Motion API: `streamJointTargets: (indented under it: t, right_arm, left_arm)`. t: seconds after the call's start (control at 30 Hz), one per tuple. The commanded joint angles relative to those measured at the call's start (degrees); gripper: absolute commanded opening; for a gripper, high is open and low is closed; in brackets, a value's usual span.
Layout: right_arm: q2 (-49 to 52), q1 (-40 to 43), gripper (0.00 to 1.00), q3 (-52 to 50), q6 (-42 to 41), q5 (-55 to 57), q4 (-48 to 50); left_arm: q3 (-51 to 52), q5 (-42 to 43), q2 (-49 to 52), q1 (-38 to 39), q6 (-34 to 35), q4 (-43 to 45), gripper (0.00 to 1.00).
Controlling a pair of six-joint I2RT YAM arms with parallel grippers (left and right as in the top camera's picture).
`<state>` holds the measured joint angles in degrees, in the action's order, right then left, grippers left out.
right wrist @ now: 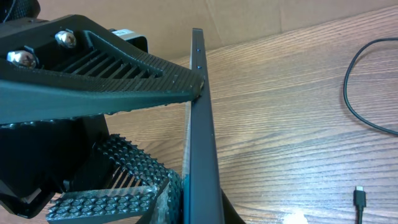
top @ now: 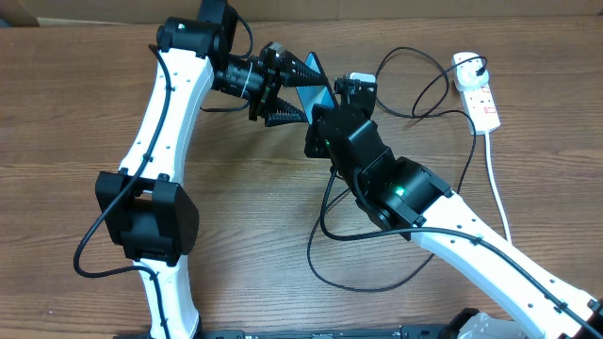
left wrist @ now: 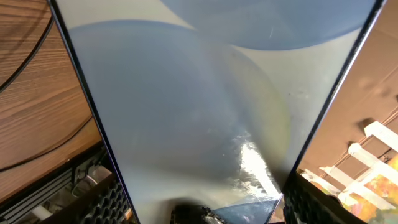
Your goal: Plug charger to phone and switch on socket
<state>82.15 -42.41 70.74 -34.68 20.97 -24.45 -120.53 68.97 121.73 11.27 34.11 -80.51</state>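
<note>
- Wooden table [top: 75, 122]: carries everything; both arms meet near the middle of its far edge.
- Right arm [top: 490, 250]: comes in from the near right corner and angles up-left, its black wrist block covering part of the table's centre.
- Left arm [top: 165, 104]: rises from the near left, runs toward the far edge, then bends so the wrist points right.
- White cord [top: 497, 188]: thick, drops from the socket along the right side toward the near edge.
- Charger [right wrist: 346, 93]: thin black cable, looped loosely over the table's middle and far right, passing under the right arm.
- Socket [top: 476, 89]: white strip with red markings at the far right corner, a white plug [top: 468, 68] seated in it.
- Phone [left wrist: 205, 112]: off the table, near mid far edge, tilted up on edge; the screen fills the left wrist view.
- Left gripper [top: 300, 91]: clamped across the phone, ribbed fingers [right wrist: 124, 78] on its opposite sides.
- Right gripper [top: 325, 113]: closed on the phone's lower end, a finger on each face.
- Connector tip [right wrist: 359, 198]: lies loose on the wood to the right of the phone, well apart from it.
</note>
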Motion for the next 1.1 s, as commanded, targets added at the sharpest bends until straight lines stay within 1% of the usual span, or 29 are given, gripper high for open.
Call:
streamJointTargets:
  t: [0.0, 0.13, 0.2, 0.37, 0.47, 0.53, 0.63, 0.7, 0.77, 0.83, 0.9, 1.0, 1.07]
  right_arm:
    - [0.28, -0.2, 0.04, 1.75, 2.93, 0.0, 0.39]
    - [0.26, -0.22, 0.04, 1.75, 2.91, 0.0, 0.39]
    - [0.26, -0.22, 0.04, 1.75, 2.91, 0.0, 0.39]
    - [0.26, -0.2, 0.04, 1.75, 2.93, 0.02, 0.42]
    - [0.26, -0.2, 0.04, 1.75, 2.93, 0.28, 0.42]
    - [0.26, -0.2, 0.04, 1.75, 2.95, 1.51, 0.31]
    - [0.26, -0.2, 0.04, 1.75, 2.93, 3.52, -0.61]
    - [0.26, -0.2, 0.04, 1.75, 2.91, 5.03, -1.79]
    - [0.28, 0.48, 0.04, 1.75, 2.73, 6.43, -3.21]
    - [0.28, 1.77, 0.04, 1.75, 0.46, 6.4, -4.52]
    - [0.28, 3.96, 0.04, 1.75, -2.78, 5.27, -6.25]
    - [0.28, 7.78, 0.04, 1.75, -3.28, -1.53, -6.58]
    - [0.28, 11.1, 0.04, 1.75, -3.37, -8.15, -6.56]
  left_arm:
    - [-1.14, 0.87, -1.42, 0.76, -0.7, -0.31, 0.64]
    - [-1.14, 0.87, -1.42, 0.76, -0.68, 0.79, 0.74]
    - [-1.14, 0.57, -1.42, 0.76, -0.39, 1.6, 0.78]
    - [-1.14, -4.39, -1.42, 0.76, 3.39, 2.38, 0.84]
    - [-1.14, -6.34, -1.42, 0.76, 4.09, 5.03, 0.91]
    - [-1.14, -8.09, -1.42, 0.7, 4.83, 7.56, 0.93]
    - [-1.14, -11.58, -1.42, 0.33, 4.94, 10.56, 1.0]
    - [-1.14, -14.58, -1.42, -0.02, 4.92, 11.69, 1.0]
    - [-1.14, -21.64, -1.42, -0.66, 4.94, 12.41, 1.0]
    - [-1.14, -25.14, -1.42, -0.98, 4.87, 12.41, 1.0]
    - [-1.14, -24.61, -1.42, -1.38, 3.1, 12.39, 1.0]
    - [-1.14, -17.05, -1.42, -2.38, -4.17, 14.38, 1.0]
    - [-1.16, -11.08, -1.46, -3.43, -7.58, 15.43, 0.99]
